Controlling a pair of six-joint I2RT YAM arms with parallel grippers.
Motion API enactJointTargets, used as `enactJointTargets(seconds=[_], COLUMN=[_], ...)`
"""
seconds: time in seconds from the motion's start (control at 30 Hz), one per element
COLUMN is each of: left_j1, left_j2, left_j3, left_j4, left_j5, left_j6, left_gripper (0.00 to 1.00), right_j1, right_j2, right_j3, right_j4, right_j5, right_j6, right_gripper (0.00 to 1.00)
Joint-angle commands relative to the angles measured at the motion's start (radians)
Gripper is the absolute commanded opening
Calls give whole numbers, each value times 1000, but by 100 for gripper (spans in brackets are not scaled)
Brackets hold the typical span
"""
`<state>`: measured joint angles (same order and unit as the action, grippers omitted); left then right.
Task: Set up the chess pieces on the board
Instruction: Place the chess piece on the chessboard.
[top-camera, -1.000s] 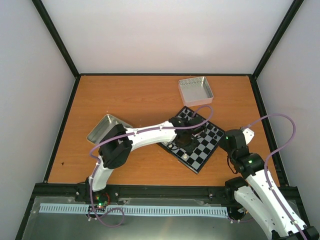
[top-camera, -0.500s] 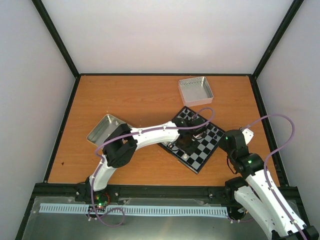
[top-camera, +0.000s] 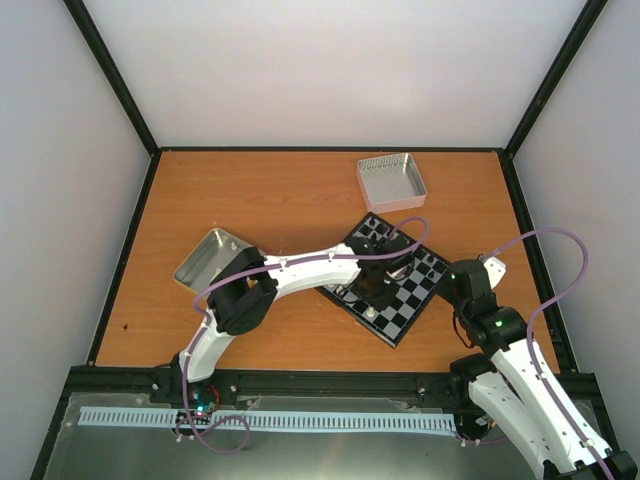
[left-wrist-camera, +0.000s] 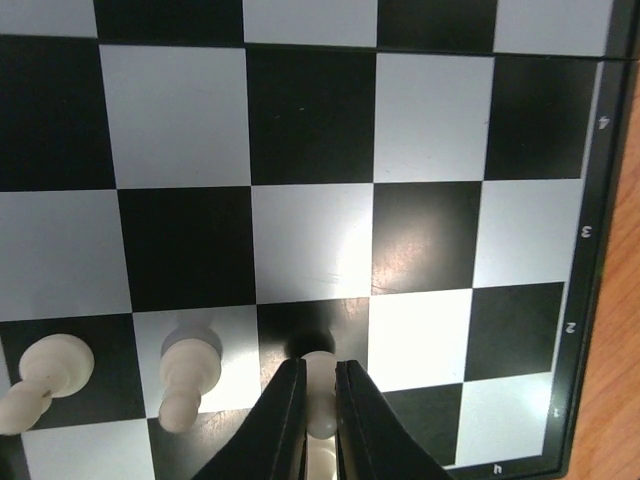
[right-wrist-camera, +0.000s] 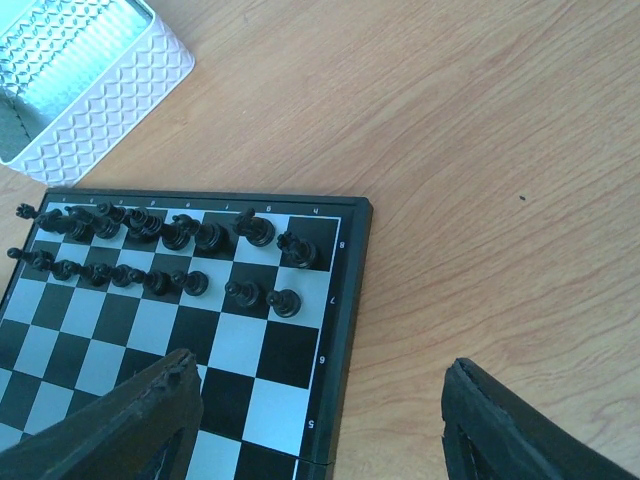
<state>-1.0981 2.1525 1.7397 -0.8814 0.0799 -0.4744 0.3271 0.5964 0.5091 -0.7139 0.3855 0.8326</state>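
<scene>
The board (top-camera: 408, 312) lies turned at an angle, right of the table's middle. My left gripper (left-wrist-camera: 318, 368) is low over the board (left-wrist-camera: 310, 100), shut on a cream-white pawn (left-wrist-camera: 320, 398) that stands over a dark square in the second row. Two more white chess pieces (left-wrist-camera: 188, 372) stand in the squares to its left. In the top view the left gripper (top-camera: 378, 280) covers the middle of the board. My right gripper (right-wrist-camera: 315, 410) hangs open above the board's edge (right-wrist-camera: 340, 330) with nothing between its fingers (right-wrist-camera: 150, 415).
Two rows of black chessmen (right-wrist-camera: 165, 250) fill the board's far side. A patterned silver tray (top-camera: 392, 182) stands behind the board, also seen in the right wrist view (right-wrist-camera: 80, 70). Another metal tray (top-camera: 208, 258) lies to the left, beside the left arm.
The left arm has stretched a little further right over the board, its elbow shifting right. The right arm has not moved.
</scene>
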Motion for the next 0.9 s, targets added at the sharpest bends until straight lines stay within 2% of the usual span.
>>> enactJointTargets(seconds=[0.0,0.13,0.33,0.57,0.73,0.87], left_j1=[-4,-5,-4,-3,56,165], left_j2=[30,33,11,-69,-194,-313], left_j3=[30,34,57,72,13,-139], left_j4=[3,1,0,6,22,41], left_j5=[11,4,10,17,-86,-226], left_j6=[18,17,24,40,-20,-95], left_gripper=[9,12,23,29,36,36], right_j1=[3,1,3,3,2,3], right_j2=[-1,-1,0,0,-2,-2], right_j3=[-6,-4,-3,-4,-5,-7], right_j4=[18,18,22,20,19,20], right_j5=[15,16,16,15,13,12], right_j6=[0,-1,-2,-3,-3,-1], right_gripper=[66,66,66,66,66,66])
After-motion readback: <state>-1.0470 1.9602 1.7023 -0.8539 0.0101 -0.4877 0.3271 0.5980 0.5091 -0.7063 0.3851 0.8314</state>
